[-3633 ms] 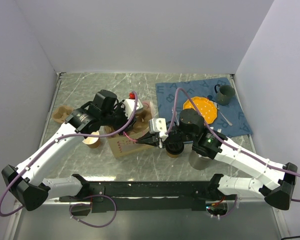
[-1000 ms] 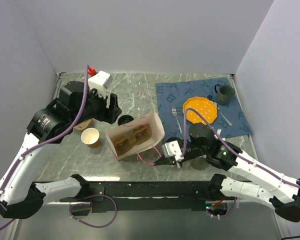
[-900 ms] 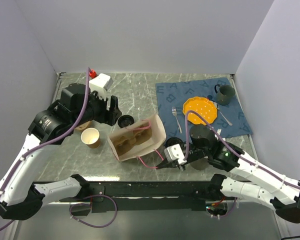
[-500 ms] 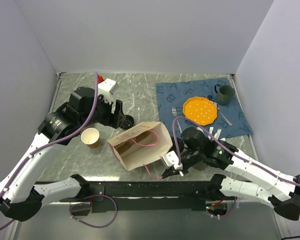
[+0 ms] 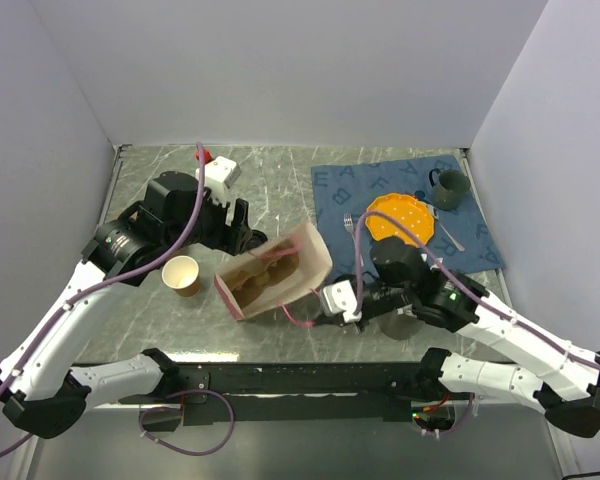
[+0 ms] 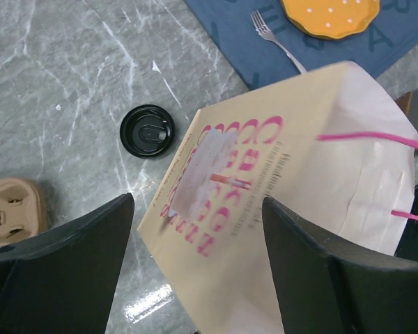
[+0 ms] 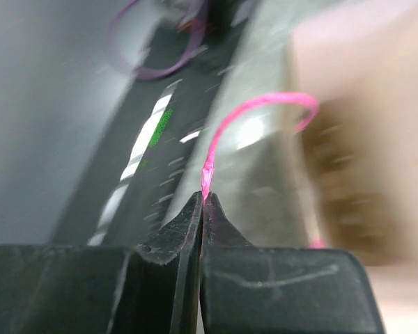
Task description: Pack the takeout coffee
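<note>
The cream paper bag (image 5: 292, 262) with pink print lies tilted on the table, its brown inside facing up. My right gripper (image 5: 315, 308) is shut on one pink string handle (image 7: 258, 104) of the bag; in the right wrist view the gripper (image 7: 204, 202) pinches the string at its tips. My left gripper (image 5: 243, 228) is open just behind the bag; in the left wrist view the gripper (image 6: 195, 278) is spread wide above the bag's printed side (image 6: 265, 174), apart from it. The lidded takeout coffee is hidden, probably under my right arm.
An open brown cup (image 5: 182, 275) with a cream inside stands left of the bag. A loose black lid (image 6: 147, 130) and a cardboard cup carrier (image 6: 7, 216) lie nearby. A blue mat (image 5: 330, 195) holds an orange plate (image 5: 405, 220), a fork (image 5: 352, 228) and a dark mug (image 5: 450, 188).
My right gripper has moved down and right with the pink handle, and the bag has tipped up and shifted back. My left gripper has edged up and left, away from the bag.
</note>
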Action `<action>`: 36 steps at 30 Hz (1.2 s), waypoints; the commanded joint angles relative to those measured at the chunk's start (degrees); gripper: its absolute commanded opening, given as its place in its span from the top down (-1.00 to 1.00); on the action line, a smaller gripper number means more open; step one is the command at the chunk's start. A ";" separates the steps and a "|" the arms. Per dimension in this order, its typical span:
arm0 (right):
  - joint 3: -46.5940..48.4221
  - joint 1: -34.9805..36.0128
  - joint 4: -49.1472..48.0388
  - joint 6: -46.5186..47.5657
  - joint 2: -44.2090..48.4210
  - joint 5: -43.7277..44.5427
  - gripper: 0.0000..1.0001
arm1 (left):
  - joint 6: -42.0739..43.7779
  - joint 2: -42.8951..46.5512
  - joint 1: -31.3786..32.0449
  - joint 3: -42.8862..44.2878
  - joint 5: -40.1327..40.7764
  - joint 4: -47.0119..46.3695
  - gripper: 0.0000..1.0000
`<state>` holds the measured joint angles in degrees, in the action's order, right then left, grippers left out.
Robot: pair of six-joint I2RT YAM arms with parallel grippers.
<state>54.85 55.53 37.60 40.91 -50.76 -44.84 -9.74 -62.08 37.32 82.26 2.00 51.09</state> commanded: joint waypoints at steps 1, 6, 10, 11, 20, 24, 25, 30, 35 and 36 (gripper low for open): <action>4.22 0.28 -9.82 -1.79 -1.79 6.60 1.00 | 0.16 -0.49 0.12 2.56 3.01 0.50 -0.59; 3.33 0.37 -15.19 -4.16 -4.96 5.29 1.00 | 1.21 -0.40 0.12 1.94 2.31 2.52 -0.62; 5.09 0.37 -13.70 -3.38 -5.75 5.38 1.00 | 0.51 -1.02 0.12 2.20 -0.15 4.19 -0.64; 4.83 0.28 -13.96 -3.46 -5.58 5.38 1.00 | 0.68 -0.85 0.03 2.20 -1.46 4.28 -0.64; 5.53 0.28 -13.79 -2.94 -5.58 4.94 1.00 | 4.64 -4.44 0.12 3.95 4.14 4.19 -0.66; 5.09 0.28 -14.31 -3.11 -5.49 5.20 1.00 | 3.77 -6.38 0.12 11.58 5.12 5.68 -0.63; 4.92 0.28 -14.31 -3.03 -5.40 5.29 1.00 | 3.76 -6.64 0.12 13.00 4.77 6.12 -0.63; 4.04 0.28 -15.28 -3.64 -5.05 5.11 1.00 | 5.42 -5.86 0.12 12.50 2.50 7.88 -0.55; 4.21 0.28 -16.16 -3.73 -5.13 5.11 1.00 | 6.84 -3.92 0.12 5.82 -1.47 9.29 -0.47; 4.30 0.28 -16.25 -3.64 -5.22 5.11 1.00 | 7.45 -3.92 0.12 5.55 -1.47 9.20 -0.47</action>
<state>57.87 55.53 23.99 37.98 -57.10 -39.86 -4.54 -66.06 37.32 90.87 2.96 58.65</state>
